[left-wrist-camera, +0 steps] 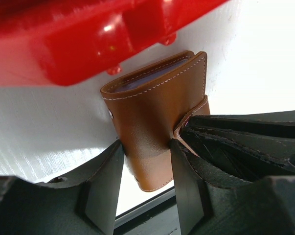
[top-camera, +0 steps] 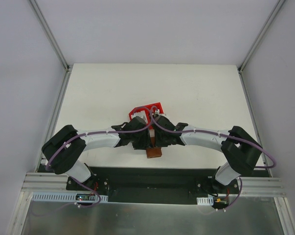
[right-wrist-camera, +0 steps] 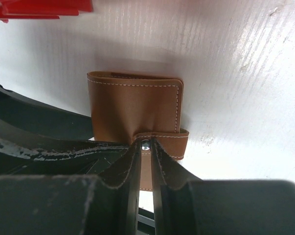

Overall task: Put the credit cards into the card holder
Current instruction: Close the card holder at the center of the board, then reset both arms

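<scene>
Card holder [left-wrist-camera: 154, 122] was gripped by the left tool [left-wrist-camera: 145, 147], its strap [right-wrist-camera: 174, 142] pinched by the right tool [right-wrist-camera: 146, 145]; fastening it was judged next.

White table [top-camera: 196, 93], red bin [top-camera: 156, 106] mid-table, card holder [top-camera: 154, 153] at near edge.

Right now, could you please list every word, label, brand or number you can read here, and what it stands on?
None can be read in any view.
The card holder: stitching and a metal snap only, no brand stamp showing.
The red bin: plain plastic, no label visible.
The small boards at the arm bases: any markings too small to read.
</scene>
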`<state>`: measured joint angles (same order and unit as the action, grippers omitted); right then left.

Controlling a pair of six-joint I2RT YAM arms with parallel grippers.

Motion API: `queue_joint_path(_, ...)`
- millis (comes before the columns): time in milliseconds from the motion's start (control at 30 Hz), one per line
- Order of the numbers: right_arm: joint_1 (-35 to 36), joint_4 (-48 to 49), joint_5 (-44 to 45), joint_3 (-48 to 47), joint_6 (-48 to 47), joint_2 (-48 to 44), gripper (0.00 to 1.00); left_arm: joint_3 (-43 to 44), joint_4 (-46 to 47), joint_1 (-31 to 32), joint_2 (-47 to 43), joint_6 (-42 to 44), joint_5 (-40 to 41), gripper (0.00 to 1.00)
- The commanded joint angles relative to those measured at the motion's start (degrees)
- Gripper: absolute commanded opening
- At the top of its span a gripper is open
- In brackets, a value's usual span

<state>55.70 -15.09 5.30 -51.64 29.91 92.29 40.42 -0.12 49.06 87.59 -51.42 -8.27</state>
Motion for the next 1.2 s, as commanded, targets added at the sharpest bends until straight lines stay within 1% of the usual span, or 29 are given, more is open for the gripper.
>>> queue_joint_path(0, 0.9, -3.1, 2.7, 4.3, -0.1, 6.2, 0.15, -1.9, -1.8, 0.4, 0.2, 0.9, 1.5, 0.43)
queue_joint_path(167, 0.9, 0.5, 1.8, 5.2, -2.1, 2.0, 0.17, -2.4, -1.8, 0.5, -0.8, 1.1, 2.2, 0.43)
queue_joint_path(300, 0.9, 1.7, 0.0, 3.7, -3.3, 0.5, 0.19, -2.5, -2.0, 0.5, -2.0, 1.7, 2.7, 0.43)
queue_joint_path(367, 0.9, 2.0, -0.5, 2.9, -3.6, -0.4, 0.22, -2.9, -2.0, 0.5, -3.3, 1.9, 3.7, 0.46)
queue_joint_path(467, 0.8, 2.8, 0.1, 2.6, -4.9, -2.7, 0.32, -3.0, -2.0, 0.5, -5.6, 4.3, 5.5, 0.52)
queue_joint_path(533, 0.3, 3.7, 0.5, 2.5, -6.3, -4.3, 0.41, -3.0, -2.3, 0.5, -6.7, 5.5, 7.3, 0.55)
queue_joint_path(600, -0.2, 4.7, 1.1, 2.7, -7.4, -5.9, 0.48, -3.4, -2.6, 0.4, -8.8, 6.3, 9.2, 0.61)
queue_joint_path(700, -1.3, 5.7, 2.2, 2.9, -8.5, -8.8, 0.63, -4.1, -3.1, 0.4, -11.8, 7.4, 12.6, 0.68)
queue_joint_path(767, -2.1, 6.2, 2.5, 3.1, -9.4, -10.8, 0.68, -4.5, -3.7, 0.5, -13.8, 7.9, 14.4, 0.73)
queue_joint_path(933, -4.3, 7.6, 3.7, 6.5, -10.0, -17.4, 0.79, -5.0, -7.6, 0.5, -18.6, 8.4, 19.2, 0.81)
queue_joint_path(967, -4.8, 7.7, 3.8, 7.3, -9.8, -18.7, 0.81, -5.4, -8.6, 0.4, -19.6, 7.8, 20.6, 0.84)
queue_joint_path(1000, -5.6, 7.6, 4.0, 8.3, -9.7, -19.9, 0.82, -6.0, -9.9, 0.3, -20.9, 6.8, 21.6, 0.9)
queue_joint_path(1167, -9.3, 7.6, 6.6, 14.9, -7.8, -26.7, 0.89, -11.1, -12.5, -1.1, -28.6, 3.4, 25.1, 0.99)
